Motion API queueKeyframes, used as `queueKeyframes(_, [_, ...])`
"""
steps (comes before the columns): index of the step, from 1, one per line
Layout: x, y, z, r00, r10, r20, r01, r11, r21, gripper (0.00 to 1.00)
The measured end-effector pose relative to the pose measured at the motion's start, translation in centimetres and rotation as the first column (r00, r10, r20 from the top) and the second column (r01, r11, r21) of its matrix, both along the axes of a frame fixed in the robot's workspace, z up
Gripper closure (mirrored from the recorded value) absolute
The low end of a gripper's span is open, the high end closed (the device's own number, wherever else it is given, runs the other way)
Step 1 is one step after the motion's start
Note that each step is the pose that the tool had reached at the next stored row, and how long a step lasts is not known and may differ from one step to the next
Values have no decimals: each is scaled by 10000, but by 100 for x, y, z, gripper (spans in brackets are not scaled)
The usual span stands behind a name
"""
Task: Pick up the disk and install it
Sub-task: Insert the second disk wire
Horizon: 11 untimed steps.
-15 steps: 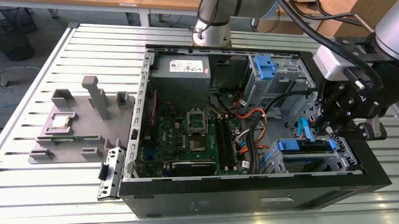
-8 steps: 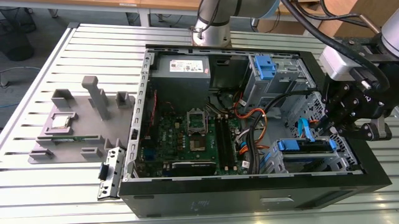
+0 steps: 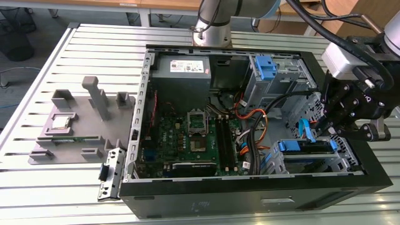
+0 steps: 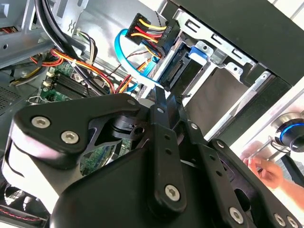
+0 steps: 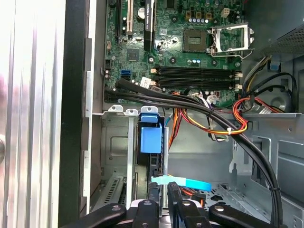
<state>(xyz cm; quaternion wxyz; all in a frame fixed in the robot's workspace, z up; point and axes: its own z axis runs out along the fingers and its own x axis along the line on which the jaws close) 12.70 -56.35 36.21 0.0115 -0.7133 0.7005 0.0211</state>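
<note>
In case's drive bay, disk [image 3: 305, 146] seated edge-up, gripper [image 3: 337, 130] above, jaws part open.

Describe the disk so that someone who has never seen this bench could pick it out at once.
Start at the open black computer case on the slatted metal table. Go to its near corner on the exterior view's right, below the black gripper, where a grey drive cage sits. The disk lies there, marked by the blue plastic brackets on its ends, unlike the taller blue latch at the far bay.

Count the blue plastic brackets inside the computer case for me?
At least 3: one blue bracket on the far drive cage, two blue brackets on the near drive bay; the arm may hide more.
</note>
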Motion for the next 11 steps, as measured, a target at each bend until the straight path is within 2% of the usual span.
queueKeyframes(11, [21, -1, 0, 10000, 1, -5, -1, 10000, -1, 77])
